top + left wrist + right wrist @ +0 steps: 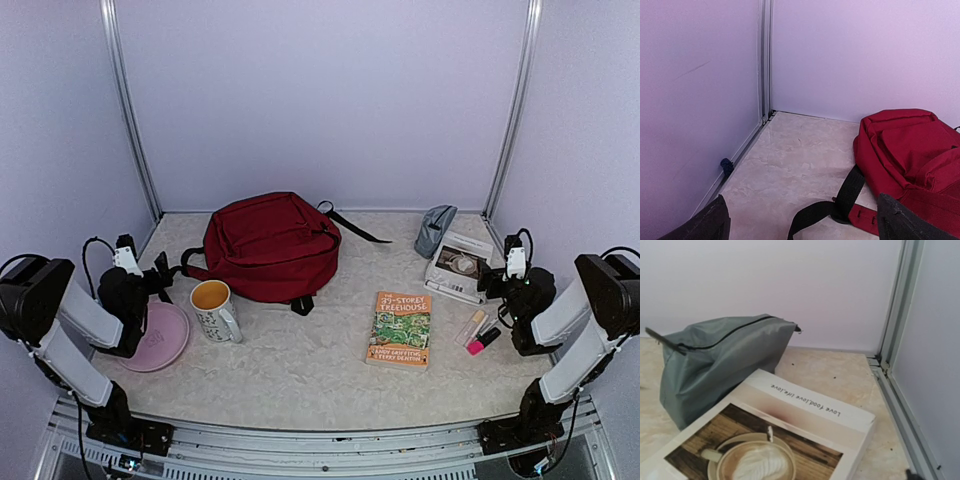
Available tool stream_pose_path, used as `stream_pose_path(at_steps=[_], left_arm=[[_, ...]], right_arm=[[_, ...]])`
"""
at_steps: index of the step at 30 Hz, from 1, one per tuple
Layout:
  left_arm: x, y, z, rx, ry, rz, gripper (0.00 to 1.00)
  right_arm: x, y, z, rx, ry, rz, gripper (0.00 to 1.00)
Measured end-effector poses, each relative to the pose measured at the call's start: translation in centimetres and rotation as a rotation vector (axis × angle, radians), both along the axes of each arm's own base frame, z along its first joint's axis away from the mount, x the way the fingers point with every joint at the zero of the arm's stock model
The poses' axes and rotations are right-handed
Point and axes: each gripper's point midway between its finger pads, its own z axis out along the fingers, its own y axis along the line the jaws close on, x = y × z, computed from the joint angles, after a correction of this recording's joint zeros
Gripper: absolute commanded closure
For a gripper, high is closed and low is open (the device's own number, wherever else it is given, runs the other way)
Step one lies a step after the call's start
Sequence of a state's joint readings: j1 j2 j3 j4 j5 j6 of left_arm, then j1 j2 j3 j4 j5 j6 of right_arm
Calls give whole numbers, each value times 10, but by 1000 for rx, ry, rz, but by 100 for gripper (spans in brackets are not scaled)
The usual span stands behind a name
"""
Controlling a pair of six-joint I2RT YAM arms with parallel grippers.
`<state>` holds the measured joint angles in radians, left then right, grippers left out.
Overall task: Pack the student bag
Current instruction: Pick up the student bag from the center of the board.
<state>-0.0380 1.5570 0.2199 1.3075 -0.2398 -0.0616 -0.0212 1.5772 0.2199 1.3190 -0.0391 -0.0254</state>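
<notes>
- Top view: the red bag (272,245) lies flat at the back of the tabletop (300,370), a bit left of centre. The left hand (160,272) is near its strap side, spread wide and empty. The right hand (492,282) is well apart from it, wide open too.
- Left wrist: the bag's ahead on the right, its black strap (850,192) trailing toward the fingers (710,225).
- Right wrist: only a grey pouch (715,360) just behind a coffee-cover book (790,430).

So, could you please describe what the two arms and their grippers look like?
Both the left arm and right arm have black joint housings, pale grey link covers and black bases. A thin black cable loops above each wrist, beside a small white block. The left gripper has dark, matte fingers with slanted tips.
</notes>
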Motion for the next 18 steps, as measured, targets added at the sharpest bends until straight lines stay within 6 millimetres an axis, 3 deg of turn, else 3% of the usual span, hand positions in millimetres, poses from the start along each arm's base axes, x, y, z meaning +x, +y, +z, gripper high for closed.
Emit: stream_pose_path(at_steps=[9,12,13,15,18], left_arm=[[1,-2,-1,4,5,-14,1],[16,-11,7,27,54,-37,1],[25,-16,19,27,52,-48,1],[42,-27,66,17,-17,-77,1],[39,-45,147,-3,-172,-137,1]], right_arm=[[0,2,0,-4,1,12,0],[1,2,-2,-2,25,12,2],[2,1,2,-1,30,5,1],[4,-3,22,28,16,-21,0],[-2,-3,92,139,-116,-4,12]])
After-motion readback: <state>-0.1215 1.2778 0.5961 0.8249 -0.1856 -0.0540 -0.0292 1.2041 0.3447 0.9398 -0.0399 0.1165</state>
